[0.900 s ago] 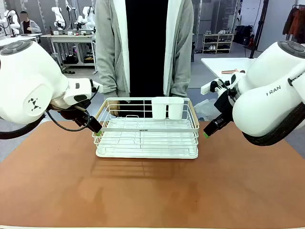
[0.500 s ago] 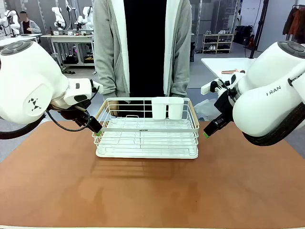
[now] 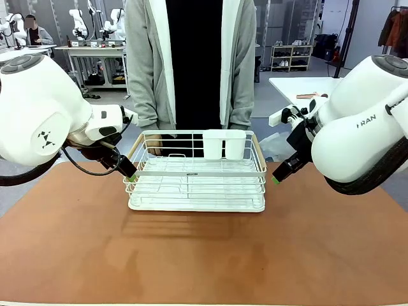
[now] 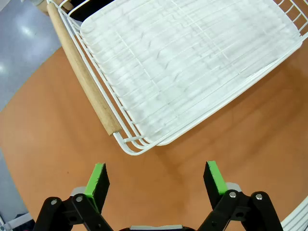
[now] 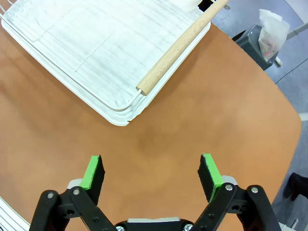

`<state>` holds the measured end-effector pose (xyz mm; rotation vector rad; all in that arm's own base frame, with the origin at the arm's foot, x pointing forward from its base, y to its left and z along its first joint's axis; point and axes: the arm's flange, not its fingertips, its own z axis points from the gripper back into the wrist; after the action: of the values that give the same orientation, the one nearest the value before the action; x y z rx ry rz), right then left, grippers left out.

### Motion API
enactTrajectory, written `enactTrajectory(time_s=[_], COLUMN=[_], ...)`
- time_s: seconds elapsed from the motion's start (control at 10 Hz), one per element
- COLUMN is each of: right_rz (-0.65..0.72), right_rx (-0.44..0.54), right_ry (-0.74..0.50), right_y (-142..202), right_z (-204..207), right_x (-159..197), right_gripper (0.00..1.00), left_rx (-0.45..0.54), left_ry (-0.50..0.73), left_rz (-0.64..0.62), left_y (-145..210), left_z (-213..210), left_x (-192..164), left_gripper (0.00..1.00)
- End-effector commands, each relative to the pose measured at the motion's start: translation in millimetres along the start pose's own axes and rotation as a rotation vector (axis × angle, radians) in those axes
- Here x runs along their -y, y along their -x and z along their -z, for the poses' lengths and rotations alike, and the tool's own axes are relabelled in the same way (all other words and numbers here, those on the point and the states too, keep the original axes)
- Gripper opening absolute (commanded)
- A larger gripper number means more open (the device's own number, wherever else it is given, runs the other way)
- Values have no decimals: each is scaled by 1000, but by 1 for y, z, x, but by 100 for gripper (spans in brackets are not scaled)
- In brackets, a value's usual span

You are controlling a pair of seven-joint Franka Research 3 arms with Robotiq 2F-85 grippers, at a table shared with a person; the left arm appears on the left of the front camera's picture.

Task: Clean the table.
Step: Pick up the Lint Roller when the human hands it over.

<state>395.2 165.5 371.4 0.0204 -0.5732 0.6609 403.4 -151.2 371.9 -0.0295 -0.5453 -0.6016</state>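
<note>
**Table** [image 3: 204, 255]: one, with a reddish-brown top. It lies between the two arms and the person, and the rack stands on its far middle.

**White wire rack** [image 3: 196, 185]: one, sitting on a white drip tray.
- Wooden handles: two, one on each short end (left [image 4: 84, 77], right [image 5: 180, 45]).
- Contents: one white cutlery holder [image 3: 224, 145], hung inside the far rim. Whether anything is in the holder cannot be told.

**Grippers**: two.
- The left gripper [image 4: 155, 179] hovers over the bare tabletop just beside the rack's left near corner. Its jaws are spread wide with nothing between the green pads.
- The right gripper [image 5: 150, 172] hovers likewise off the rack's right near corner, also spread wide and holding nothing.

**Person** [image 3: 191, 64]: one, standing at the far edge behind the rack in a grey open jacket.
</note>
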Motion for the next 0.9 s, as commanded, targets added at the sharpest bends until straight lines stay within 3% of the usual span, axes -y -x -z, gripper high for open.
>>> enactTrajectory(time_s=[0.0,0.2,0.3,0.4,0.5,0.8], right_rz=[81,315,431,579,711,923], right_rx=[37,70,83,127,167,304], right_ry=[-76,-403,-562,-705,-841,-996], right_y=[-20,-39,-35,-19,5,107], right_z=[-45,-106,-130,-148,-160,-181], right_x=[17,70,101,136,169,249], right_gripper=[100,100,100,100,100,100], left_rx=[-3,-105,-74,-16,37,247], left_ry=[119,408,550,768,902,960], left_rz=[-77,-251,-387,-489,-559,-804], left_y=[-29,-49,-39,-14,23,164], left_z=[-34,-101,-134,-163,-183,-212], left_x=[-16,-77,-121,-164,-206,-291], left_gripper=[100,100,100,100,100,100])
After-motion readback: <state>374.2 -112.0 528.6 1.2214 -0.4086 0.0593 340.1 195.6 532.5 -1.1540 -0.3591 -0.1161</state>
